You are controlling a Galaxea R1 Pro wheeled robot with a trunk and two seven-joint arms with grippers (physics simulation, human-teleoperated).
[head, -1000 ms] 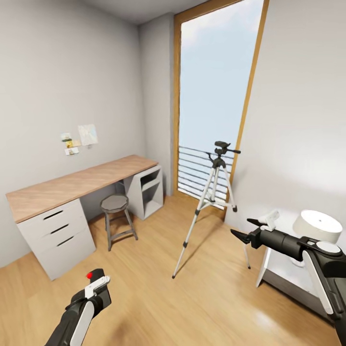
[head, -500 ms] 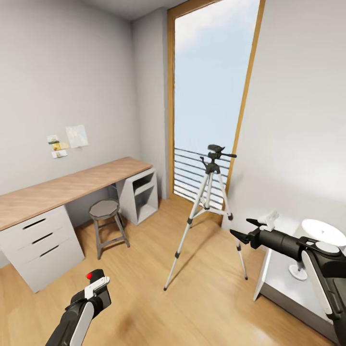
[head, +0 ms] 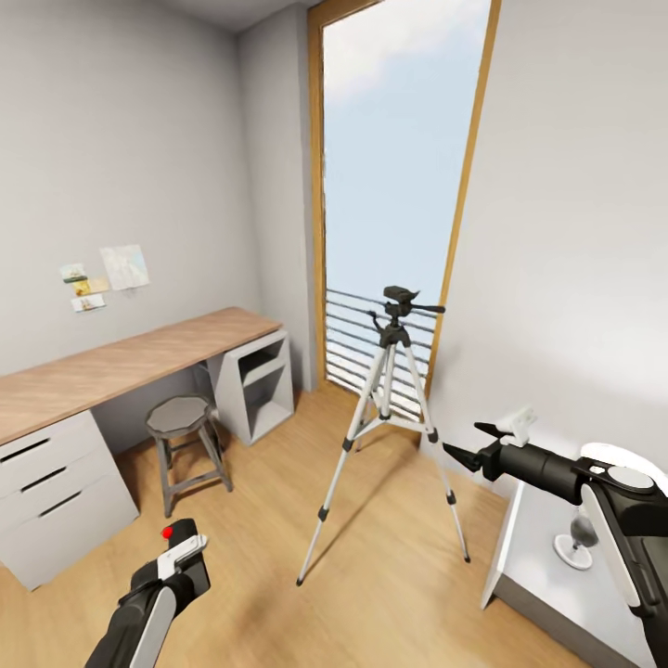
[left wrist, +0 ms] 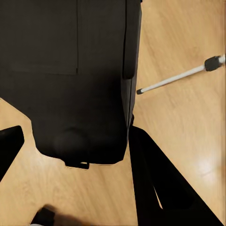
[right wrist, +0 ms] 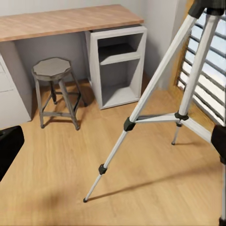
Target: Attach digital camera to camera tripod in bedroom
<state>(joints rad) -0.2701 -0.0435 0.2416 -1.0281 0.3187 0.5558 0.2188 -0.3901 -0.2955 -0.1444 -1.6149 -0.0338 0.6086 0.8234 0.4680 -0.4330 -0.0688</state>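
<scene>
step: carrying digital camera point(left wrist: 70, 80) to camera tripod point(head: 390, 408), judged approach phase | left tool point(head: 176, 566) clamped on camera; right tool point(head: 468, 445) spread wide, empty | advice: halt short of the legs, raise camera level over pan head point(head: 401, 299) | room: tripod on wood floor point(head: 371, 594) by window point(head: 399, 167); stool point(head: 181, 436) beside tabletop point(head: 121, 357)

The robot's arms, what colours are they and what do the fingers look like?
Both arms are matte black with white panels. The right gripper ends in two pointed black fingers, with a small white block behind them. The left gripper carries a similar white block.
</scene>
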